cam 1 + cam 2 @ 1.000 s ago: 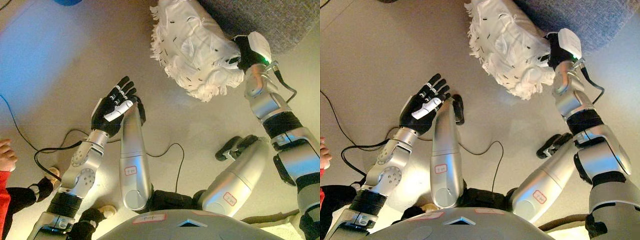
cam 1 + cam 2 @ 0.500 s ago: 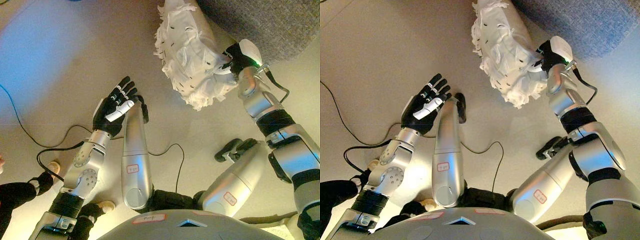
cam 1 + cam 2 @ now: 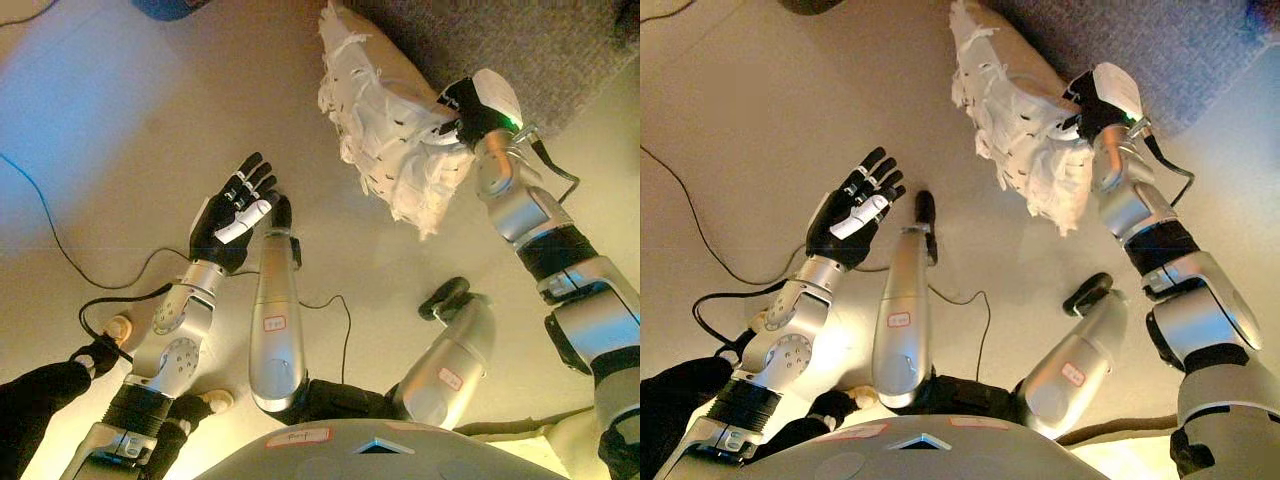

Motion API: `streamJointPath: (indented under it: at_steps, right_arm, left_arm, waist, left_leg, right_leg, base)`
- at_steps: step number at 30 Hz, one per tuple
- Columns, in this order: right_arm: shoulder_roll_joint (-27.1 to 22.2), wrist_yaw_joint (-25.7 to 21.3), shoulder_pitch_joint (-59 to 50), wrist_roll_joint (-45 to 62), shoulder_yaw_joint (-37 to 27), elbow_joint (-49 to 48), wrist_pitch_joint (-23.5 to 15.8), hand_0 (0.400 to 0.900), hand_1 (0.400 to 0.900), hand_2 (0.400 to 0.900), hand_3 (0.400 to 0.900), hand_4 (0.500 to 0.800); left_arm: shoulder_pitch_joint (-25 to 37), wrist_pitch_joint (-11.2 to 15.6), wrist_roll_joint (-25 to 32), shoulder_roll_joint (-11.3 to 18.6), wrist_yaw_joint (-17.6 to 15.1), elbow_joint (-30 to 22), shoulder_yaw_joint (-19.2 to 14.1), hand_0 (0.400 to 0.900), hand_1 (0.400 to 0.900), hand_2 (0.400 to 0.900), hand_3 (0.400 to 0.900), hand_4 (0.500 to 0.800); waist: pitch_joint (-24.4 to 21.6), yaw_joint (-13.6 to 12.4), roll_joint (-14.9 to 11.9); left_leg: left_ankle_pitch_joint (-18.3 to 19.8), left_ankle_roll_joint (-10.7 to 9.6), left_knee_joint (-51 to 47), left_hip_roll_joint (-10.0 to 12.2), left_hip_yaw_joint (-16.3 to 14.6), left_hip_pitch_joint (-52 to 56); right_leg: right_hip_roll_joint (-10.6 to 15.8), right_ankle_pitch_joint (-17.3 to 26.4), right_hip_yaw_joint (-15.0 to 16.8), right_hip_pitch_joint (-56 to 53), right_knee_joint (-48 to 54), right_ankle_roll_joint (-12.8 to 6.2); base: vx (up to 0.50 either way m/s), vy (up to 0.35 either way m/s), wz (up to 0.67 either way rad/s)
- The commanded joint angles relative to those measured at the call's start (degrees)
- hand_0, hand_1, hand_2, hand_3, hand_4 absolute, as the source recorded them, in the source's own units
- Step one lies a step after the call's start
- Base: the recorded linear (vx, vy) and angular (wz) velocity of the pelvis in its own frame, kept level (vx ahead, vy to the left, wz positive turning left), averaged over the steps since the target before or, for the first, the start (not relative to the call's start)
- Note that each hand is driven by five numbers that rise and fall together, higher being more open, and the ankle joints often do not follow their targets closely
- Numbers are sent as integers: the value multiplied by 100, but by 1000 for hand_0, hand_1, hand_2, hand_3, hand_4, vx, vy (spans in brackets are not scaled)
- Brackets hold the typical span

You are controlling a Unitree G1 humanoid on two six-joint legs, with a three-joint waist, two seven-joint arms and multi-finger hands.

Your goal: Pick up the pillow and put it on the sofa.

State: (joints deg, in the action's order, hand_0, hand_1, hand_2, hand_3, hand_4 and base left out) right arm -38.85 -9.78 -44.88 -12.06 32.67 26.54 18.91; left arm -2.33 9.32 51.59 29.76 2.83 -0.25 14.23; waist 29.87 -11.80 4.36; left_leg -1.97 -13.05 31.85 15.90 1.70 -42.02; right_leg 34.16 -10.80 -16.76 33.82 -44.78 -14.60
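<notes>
A white fringed pillow [image 3: 385, 120] with small dark flecks hangs in the air at the top centre, turned edge-on so its tan underside shows. My right hand [image 3: 462, 108] is shut on its right edge, fingers pinching the cloth. The grey sofa [image 3: 520, 45] fills the top right corner, just behind the pillow. My left hand [image 3: 235, 212] is held up at centre left, palm toward the camera with fingers straight and spread, holding nothing, well to the left of the pillow.
Beige floor [image 3: 130, 110] spreads over the left and centre. A dark blue object [image 3: 165, 8] sits at the top edge, left of the pillow. A person's dark-clad limb [image 3: 40, 395] shows at the lower left.
The right hand has tilted the pillow further on edge and carried it a little up toward the sofa. The left hand has held its pose. The view has shifted slightly.
</notes>
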Motion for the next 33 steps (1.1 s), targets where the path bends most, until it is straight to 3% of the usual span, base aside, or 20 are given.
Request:
streamJointPath:
  at_steps: [1,7,14,21,27,29,33]
  right_arm:
    - [-419,-538,-494,-379,-985,-1190,-710,400,400,400,400,500]
    - [-740,-601,260,-346,-1376,-2376,-889,400,400,400,400,500]
    - [-1097,-574,1249,-357,-1991,-3704,-1108,400,400,400,400,500]
    - [-1522,-431,2216,-136,-2830,-4479,-1538,400,400,400,400,500]
    - [-1900,-402,2350,47,-3260,-4590,-1778,400,400,400,400,500]
    - [-2013,-392,2190,148,-3248,-4403,-1765,400,400,400,400,500]
    - [-2346,-207,2110,706,-3453,-4101,-1704,400,400,400,400,500]
  left_arm:
    - [125,48,-99,173,-196,-683,-95,900,900,900,900,800]
    - [132,-411,-521,213,-524,-723,-113,900,900,900,900,800]
    - [156,-902,-836,160,-777,-578,-88,900,900,900,900,800]
    - [-47,-1221,-917,4,-668,-526,-74,900,900,900,900,800]
    - [6,-1189,-902,-17,-555,-413,-108,900,900,900,900,800]
    - [30,-1191,-849,9,-480,-408,-113,900,900,900,900,800]
    - [-199,-1293,-747,60,23,-559,-323,900,900,900,900,800]
  waist:
    - [-113,-257,-414]
    - [-447,-194,-828]
    - [-1000,87,-1101]
    - [-1786,470,-1185]
    - [-2147,605,-1178]
    - [-2196,578,-1186]
    - [-2307,510,-1262]
  left_leg:
    - [397,439,-199,137,72,885]
    - [309,456,-786,302,-37,1809]
    - [116,406,-1664,436,-449,2904]
    - [-105,415,-2689,357,-1067,3886]
    - [-273,375,-3408,347,-1513,4392]
    - [-297,367,-3587,297,-1537,4488]
    - [-270,355,-3569,292,-1512,4499]
  right_leg:
    - [-89,1230,-62,-100,1043,251]
    - [-304,1637,-563,-1316,2089,210]
    - [-820,1919,-721,-2609,3283,98]
    - [-1080,2409,-639,-3275,4234,-40]
    - [-1081,2883,-779,-3379,4630,-40]
    - [-1096,2979,-829,-3374,4640,-40]
    - [-1148,2825,-916,-3447,4550,-40]
  base:
    - [34,-110,-8]
    - [82,-147,-12]
    - [135,-73,-14]
    - [133,25,-15]
    - [19,-34,-5]
    - [30,-54,13]
    - [61,-31,24]
